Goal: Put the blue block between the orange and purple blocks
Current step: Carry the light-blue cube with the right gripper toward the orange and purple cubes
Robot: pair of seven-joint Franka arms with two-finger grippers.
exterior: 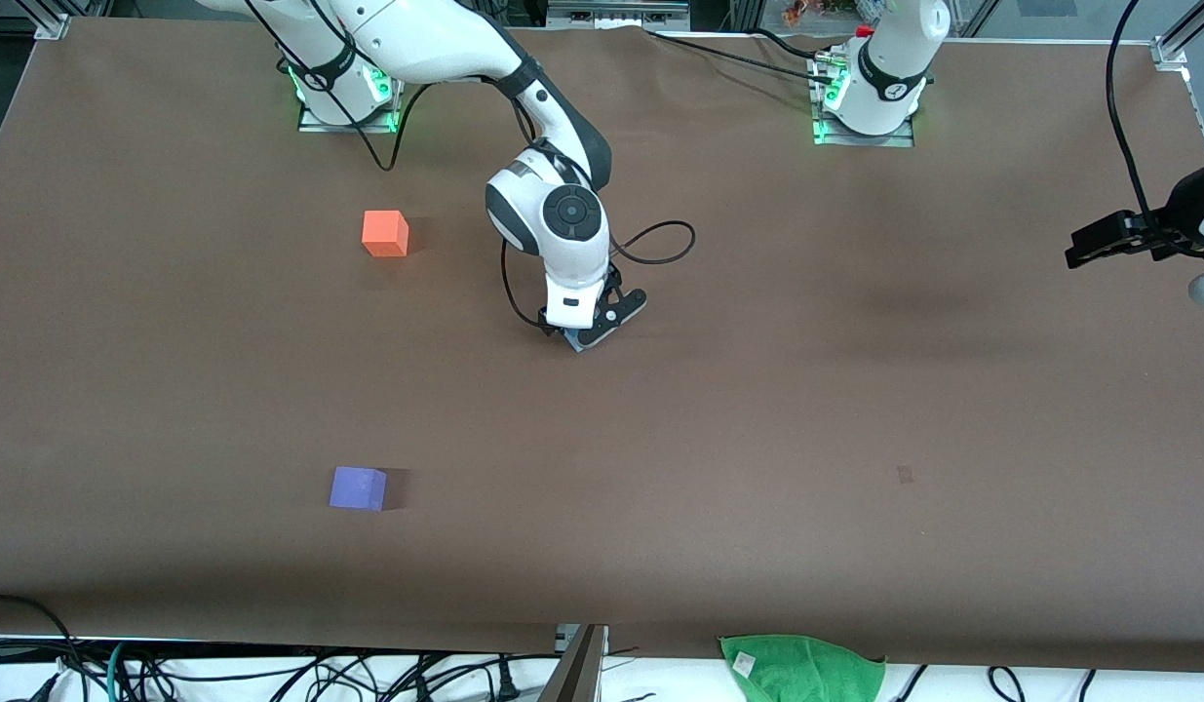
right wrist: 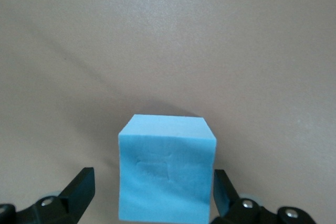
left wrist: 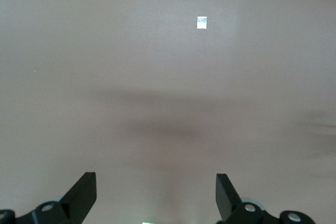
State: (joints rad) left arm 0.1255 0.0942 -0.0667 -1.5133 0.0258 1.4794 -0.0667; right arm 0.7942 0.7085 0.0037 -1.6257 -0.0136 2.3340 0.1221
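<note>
The right gripper [exterior: 590, 331] is down at the tabletop near the middle of the brown table [exterior: 855, 390], and its wrist view shows the blue block [right wrist: 167, 169] sitting between the two black fingers [right wrist: 79, 190]. The jaws stand spread: one finger has a clear gap to the cube's side, the other is right at its edge, and I cannot tell whether that one actually touches. From the front, only a sliver of the blue block [exterior: 574, 340] peeks out under the gripper, resting on the table. The orange block [exterior: 385, 234] lies toward the right arm's end of the table, farther from the front camera than the gripper, and the purple block [exterior: 358, 487] sits at that same end but much nearer the camera; the two are well apart. The blue cube lies off to one side of the line between them, toward the left arm's end. The left gripper [exterior: 1108, 241] waits high over the left arm's end of the table, fingers wide apart with nothing between them, only bare table beneath.
</note>
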